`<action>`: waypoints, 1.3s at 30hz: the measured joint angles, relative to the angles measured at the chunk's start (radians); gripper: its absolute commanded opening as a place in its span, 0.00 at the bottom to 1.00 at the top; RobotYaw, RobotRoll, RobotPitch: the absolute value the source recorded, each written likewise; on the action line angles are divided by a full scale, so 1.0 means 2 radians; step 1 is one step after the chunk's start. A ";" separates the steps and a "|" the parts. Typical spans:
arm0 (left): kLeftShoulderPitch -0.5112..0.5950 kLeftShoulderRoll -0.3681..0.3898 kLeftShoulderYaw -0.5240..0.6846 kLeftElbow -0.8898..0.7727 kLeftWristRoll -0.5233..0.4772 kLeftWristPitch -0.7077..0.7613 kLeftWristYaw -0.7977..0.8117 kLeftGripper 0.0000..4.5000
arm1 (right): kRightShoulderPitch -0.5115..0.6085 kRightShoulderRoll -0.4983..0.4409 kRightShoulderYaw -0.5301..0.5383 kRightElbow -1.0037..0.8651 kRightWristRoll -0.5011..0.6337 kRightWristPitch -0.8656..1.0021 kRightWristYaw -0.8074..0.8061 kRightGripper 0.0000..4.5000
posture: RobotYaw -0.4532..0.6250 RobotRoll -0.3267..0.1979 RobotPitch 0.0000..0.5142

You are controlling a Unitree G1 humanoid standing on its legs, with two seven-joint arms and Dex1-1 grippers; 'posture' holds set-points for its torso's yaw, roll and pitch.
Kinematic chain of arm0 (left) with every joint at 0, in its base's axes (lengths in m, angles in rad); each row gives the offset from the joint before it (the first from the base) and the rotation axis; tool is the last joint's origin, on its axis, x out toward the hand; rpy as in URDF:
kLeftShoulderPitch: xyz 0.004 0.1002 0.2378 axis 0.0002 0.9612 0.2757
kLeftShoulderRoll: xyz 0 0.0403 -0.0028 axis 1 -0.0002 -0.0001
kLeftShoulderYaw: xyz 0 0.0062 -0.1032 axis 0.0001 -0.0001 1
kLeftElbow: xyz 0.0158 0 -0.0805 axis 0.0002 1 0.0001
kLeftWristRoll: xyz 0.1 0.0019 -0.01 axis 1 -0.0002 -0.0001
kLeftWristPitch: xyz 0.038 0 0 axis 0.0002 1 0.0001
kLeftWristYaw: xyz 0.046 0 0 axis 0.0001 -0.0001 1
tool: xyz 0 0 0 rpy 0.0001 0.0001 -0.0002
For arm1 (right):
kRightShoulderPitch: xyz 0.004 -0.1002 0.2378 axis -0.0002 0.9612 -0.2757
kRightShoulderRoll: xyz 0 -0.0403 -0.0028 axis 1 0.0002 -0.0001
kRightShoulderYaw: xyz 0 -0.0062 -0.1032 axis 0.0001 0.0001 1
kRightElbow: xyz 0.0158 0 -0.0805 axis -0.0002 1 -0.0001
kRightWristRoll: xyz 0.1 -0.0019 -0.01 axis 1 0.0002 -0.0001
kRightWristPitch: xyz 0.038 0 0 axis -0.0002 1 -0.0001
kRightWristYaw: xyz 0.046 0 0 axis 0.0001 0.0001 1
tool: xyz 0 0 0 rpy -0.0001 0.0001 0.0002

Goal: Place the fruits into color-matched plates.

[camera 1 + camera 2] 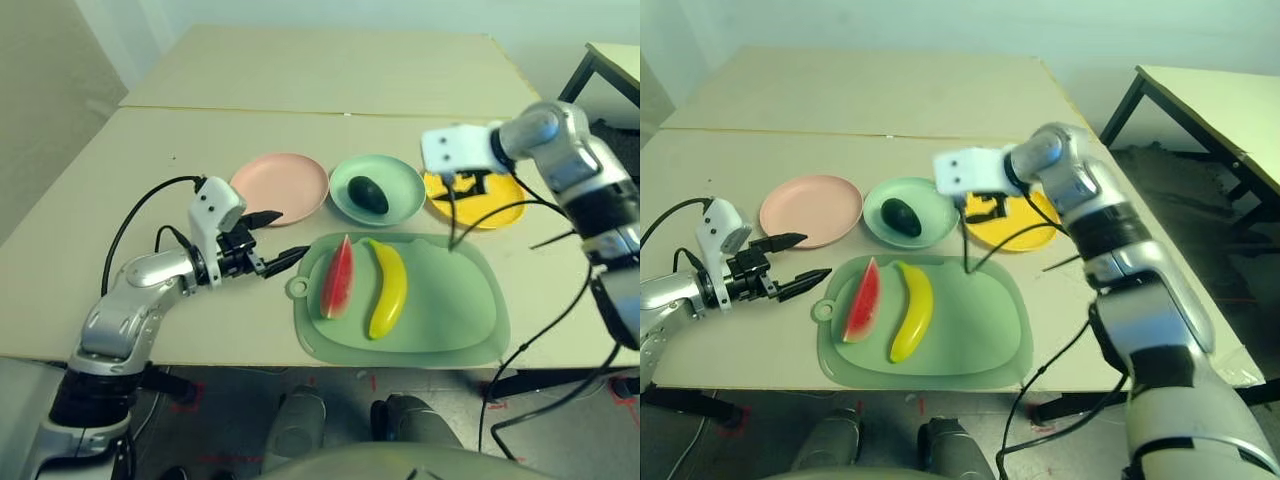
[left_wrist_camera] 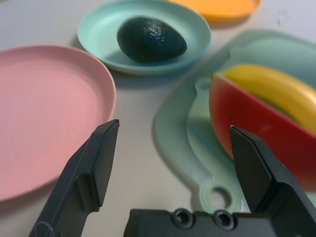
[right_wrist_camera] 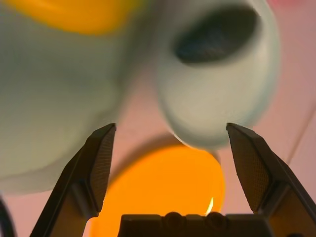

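Together, watermelon (image 1: 337, 278) and banana (image 1: 388, 289) lying on green board (image 1: 455, 345), avocado (image 1: 368, 194) resting in mint plate (image 1: 405, 192), left tool (image 1: 274, 242) and right tool (image 3: 172, 126) hovering, fingers apart.

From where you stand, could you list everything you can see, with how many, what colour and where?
Avocado: one, dark green, in the mint plate
Mint plate: one, mint green, between the other two plates
Pink plate: one, pale pink, left of the mint plate
Yellow plate: one, bright yellow, right of the mint plate
Watermelon wedge: one, red, on the cutting board
Banana: one, yellow, right of the wedge
Cutting board: one, pale green, near table edge
Tables: three, pale; two pushed together, another beyond their right side
Left hand: one, black, open beside the board
Right hand: one, black, open above the yellow plate
Arms: two, silver and black, one each side
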 measured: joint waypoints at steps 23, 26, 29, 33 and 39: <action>-0.016 0.040 0.004 0.026 -0.052 -0.009 -0.123 1.00 | 0.038 0.081 0.085 -0.066 -0.043 -0.094 0.058 1.00 | 0.57 0.62 0.15; -0.009 0.039 0.004 0.017 -0.054 -0.008 -0.118 1.00 | 0.038 0.097 0.101 -0.048 -0.059 -0.101 0.054 1.00 | 0.57 0.62 0.16; -0.004 0.039 0.004 0.011 -0.055 -0.007 -0.111 1.00 | 0.038 0.107 0.106 -0.027 -0.071 -0.111 0.047 1.00 | 0.58 0.62 0.17; 0.000 0.039 0.005 0.008 -0.059 -0.005 -0.104 1.00 | 0.038 0.112 0.109 -0.007 -0.080 -0.114 0.045 1.00 | 0.57 0.62 0.17; 0.000 0.036 0.004 0.007 -0.060 -0.005 -0.101 1.00 | 0.048 0.071 0.115 -0.020 -0.077 -0.084 0.074 0.78 | 0.56 0.62 0.17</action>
